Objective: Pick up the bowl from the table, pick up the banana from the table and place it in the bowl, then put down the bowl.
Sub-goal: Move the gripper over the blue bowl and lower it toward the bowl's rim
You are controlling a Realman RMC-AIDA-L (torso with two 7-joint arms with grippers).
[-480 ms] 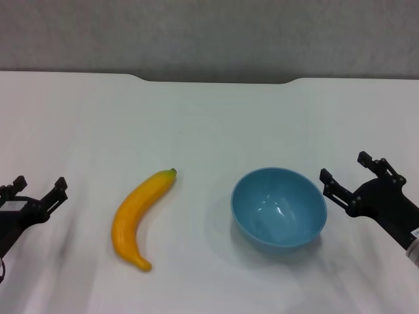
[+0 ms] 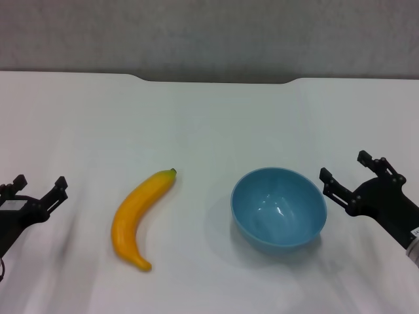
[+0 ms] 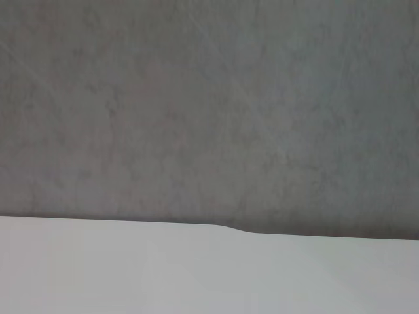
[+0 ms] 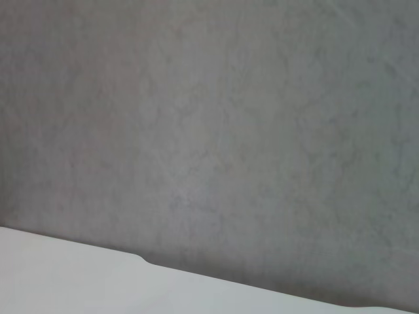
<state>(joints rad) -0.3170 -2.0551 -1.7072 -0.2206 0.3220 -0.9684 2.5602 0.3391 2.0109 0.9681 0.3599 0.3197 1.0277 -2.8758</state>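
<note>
The banana (image 2: 139, 219) lies on the table (image 2: 209, 118), long axis running 1 to 7 o'clock, stem at 1. The bowl (image 2: 279, 208) stands at its 3 o'clock. Left gripper (image 2: 38, 186) and right gripper (image 2: 346, 167): fingers spread, empty.

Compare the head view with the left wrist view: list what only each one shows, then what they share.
Only the head view shows the banana and the bowl, lying apart on the table, banana toward the robot's left. It also shows the left tool, open, near the left edge, and the right tool, open, just beside the bowl and holding nothing.
The left wrist view shows nothing of its own.
Both show the white table's far edge with its notch and the grey wall behind.
</note>
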